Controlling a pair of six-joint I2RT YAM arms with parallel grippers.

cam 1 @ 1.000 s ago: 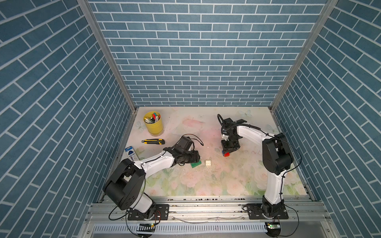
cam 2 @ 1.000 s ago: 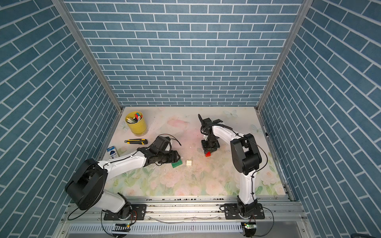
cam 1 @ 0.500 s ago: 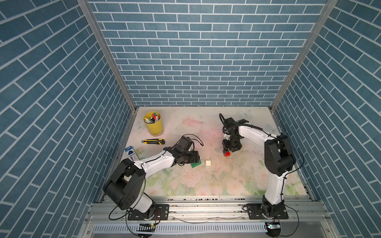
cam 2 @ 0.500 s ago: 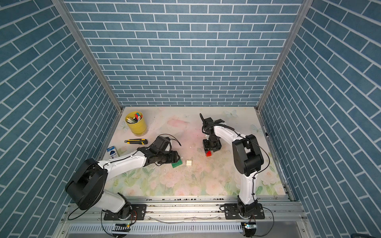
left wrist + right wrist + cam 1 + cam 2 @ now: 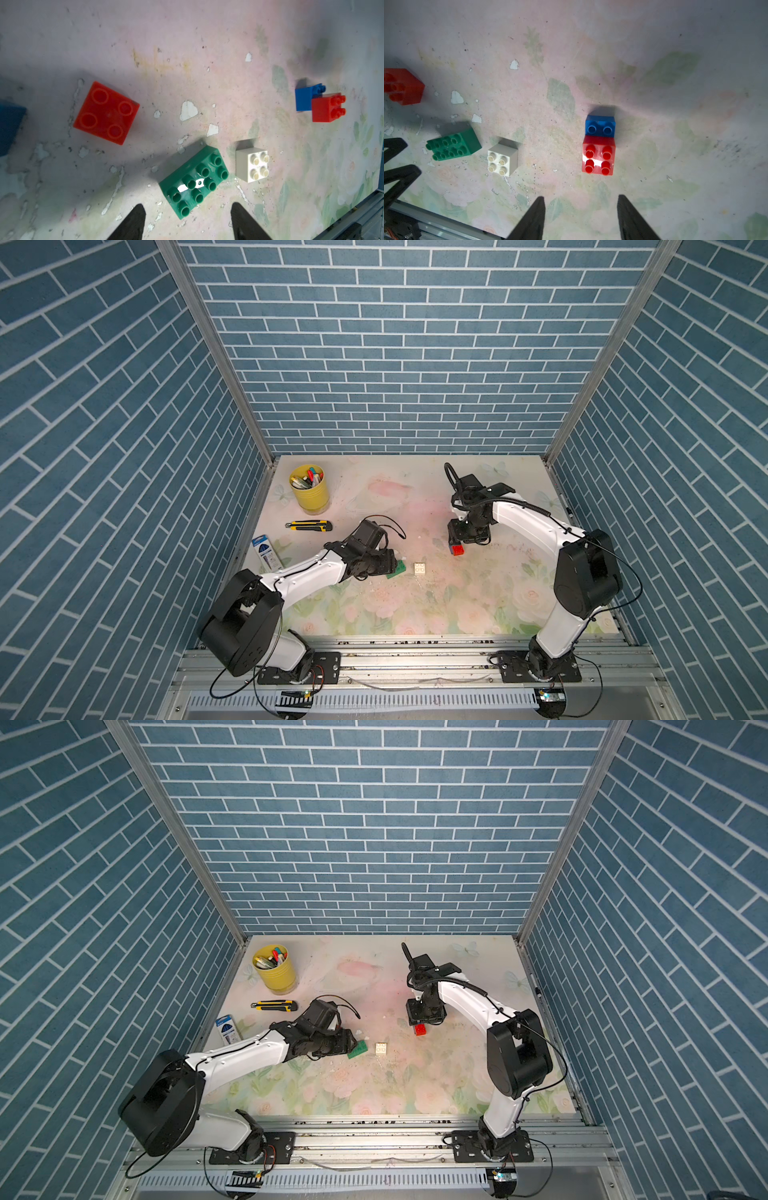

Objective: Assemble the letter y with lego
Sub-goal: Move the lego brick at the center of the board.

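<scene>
1. Left wrist view: six bricks lie on the flowered mat [image 5: 415, 614].
   - Two are red, two blue, one green and one white.
2. The loose red brick [image 5: 106, 112] is square with four studs. A loose blue brick [image 5: 10, 126] sits near it, cut off by the picture's edge.
3. The green brick [image 5: 195, 180] is the only long one, with eight studs in two rows. The white brick [image 5: 252, 165] lies just beside it without touching and has four studs.
4. The other blue brick [image 5: 600, 127] and the other red brick [image 5: 598, 158] are pressed together. The red one covers half of the blue one, so two blue studs show. This pair stands on the mat, well apart from the white brick.
5. The left gripper [image 5: 187, 205] has its two fingers spread. One end of the green brick reaches into the gap, and neither finger touches it.
6. The right gripper [image 5: 581, 196] also has its fingers apart and holds nothing. The joined pair sits just ahead of its tips.
7. In both top views, one yellow cup [image 5: 309, 491] of pens, one yellow-and-black utility knife [image 5: 308, 525] and one small blue-and-white box [image 5: 266, 551] lie on the left arm's side.
8. The print on the box is too small to read, and I can make out no lettering on the bricks.
</scene>
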